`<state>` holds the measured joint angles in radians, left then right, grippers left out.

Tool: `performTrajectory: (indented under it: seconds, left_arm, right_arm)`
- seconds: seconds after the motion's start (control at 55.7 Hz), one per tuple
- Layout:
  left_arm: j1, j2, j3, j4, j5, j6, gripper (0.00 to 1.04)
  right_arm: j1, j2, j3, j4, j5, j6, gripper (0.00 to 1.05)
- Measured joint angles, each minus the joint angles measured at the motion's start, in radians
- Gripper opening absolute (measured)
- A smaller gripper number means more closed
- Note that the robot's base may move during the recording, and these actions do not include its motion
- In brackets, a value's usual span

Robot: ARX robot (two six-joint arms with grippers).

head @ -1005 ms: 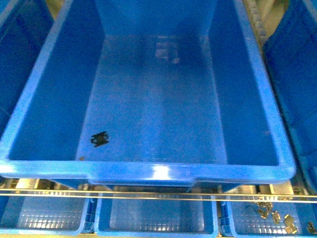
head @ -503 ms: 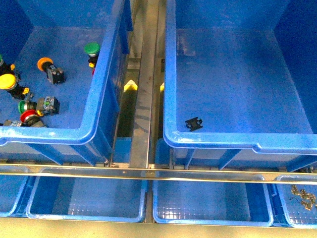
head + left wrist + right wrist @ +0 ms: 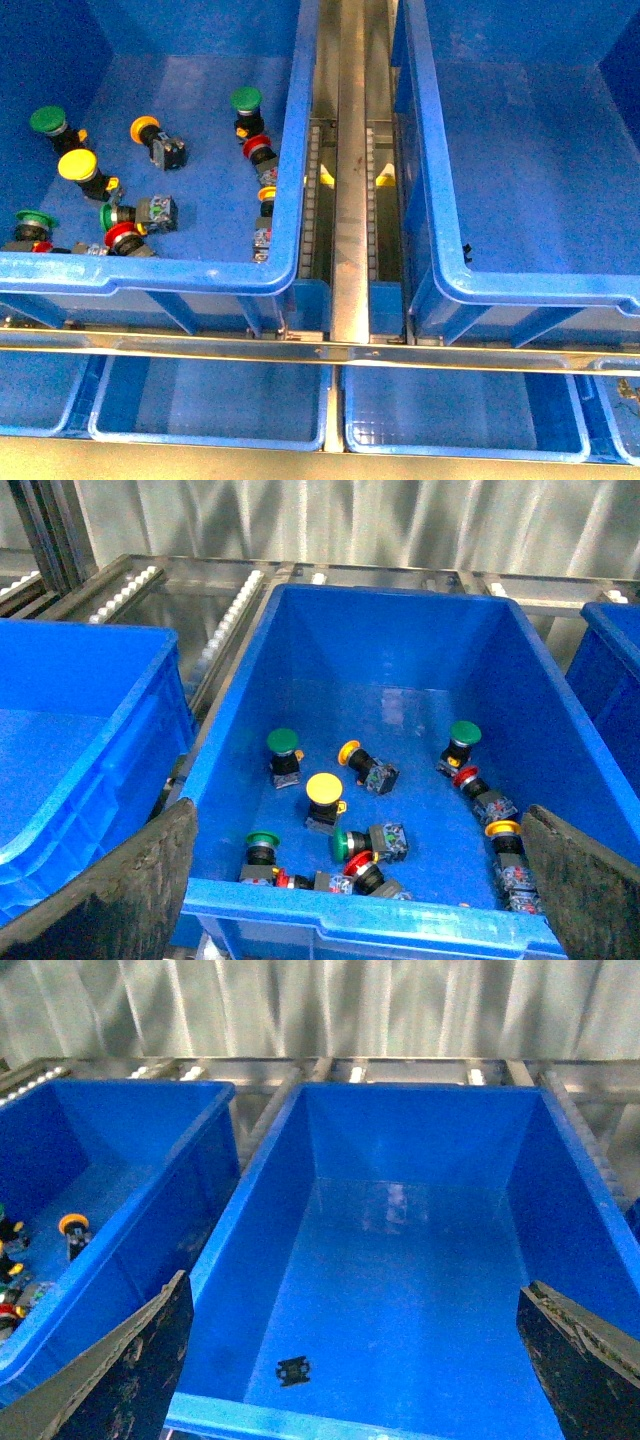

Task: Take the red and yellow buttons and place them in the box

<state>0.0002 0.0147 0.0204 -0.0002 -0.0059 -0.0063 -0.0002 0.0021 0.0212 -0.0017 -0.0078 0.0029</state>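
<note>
Several push-buttons lie loose in the left blue crate (image 3: 150,272): a yellow one (image 3: 75,165), an orange-yellow one (image 3: 145,128), red ones (image 3: 122,237) (image 3: 255,148), and green-capped ones (image 3: 245,98). The box (image 3: 540,290) stands to the right and holds only a small black piece (image 3: 293,1370). My left gripper (image 3: 358,880) hangs open short of the button crate. Short of the box (image 3: 420,1130), my right gripper (image 3: 355,1360) is open and holds nothing. Neither gripper shows in the front view.
A metal rail (image 3: 352,200) with roller tracks runs between the two crates. A horizontal bar (image 3: 300,350) crosses in front of them, and shallow blue trays (image 3: 210,400) (image 3: 460,410) sit below it. Small metal parts (image 3: 630,390) lie at the far right.
The front view has swung left. One second ago the crate with the black piece filled it; now that crate sits at the right and the crate of buttons shows at the left.
</note>
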Motion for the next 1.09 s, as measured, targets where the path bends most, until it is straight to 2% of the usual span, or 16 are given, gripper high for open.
performTrajectory:
  seconds: [0.179, 0.251, 0.305, 0.413, 0.503, 0.628, 0.862, 1.095]
  left_arm:
    - [-0.003, 0.013, 0.006, -0.016, -0.005, -0.007, 0.97]
    - [0.000, 0.220, 0.147, -0.317, -0.076, -0.154, 0.97]
    - [0.030, 0.401, 0.237, -0.399, -0.066, -0.223, 0.97]
    - [0.066, 0.752, 0.399, -0.276, -0.042, -0.264, 0.97]
    - [0.067, 0.966, 0.506, -0.163, -0.031, -0.269, 0.97]
    - [0.045, 1.227, 0.659, -0.092, 0.008, -0.290, 0.97]
    - [0.008, 1.581, 0.824, 0.019, -0.005, -0.319, 0.97]
    - [-0.003, 1.838, 0.962, 0.058, 0.014, -0.341, 0.97]
  right_arm:
    - [0.000, 0.000, 0.000, 0.000, 0.010, 0.000, 0.98]
    - [0.000, 0.000, 0.000, 0.000, 0.010, 0.000, 0.98]
    - [0.000, 0.000, 0.000, 0.000, 0.007, 0.000, 0.98]
    - [0.000, 0.000, 0.000, 0.000, 0.007, 0.000, 0.98]
    - [0.000, 0.000, 0.000, 0.000, 0.008, 0.000, 0.98]
    - [0.000, 0.000, 0.000, 0.000, 0.008, 0.000, 0.98]
    - [0.000, 0.000, 0.000, 0.000, 0.008, 0.000, 0.98]
    - [0.000, 0.000, 0.000, 0.000, 0.008, 0.000, 0.98]
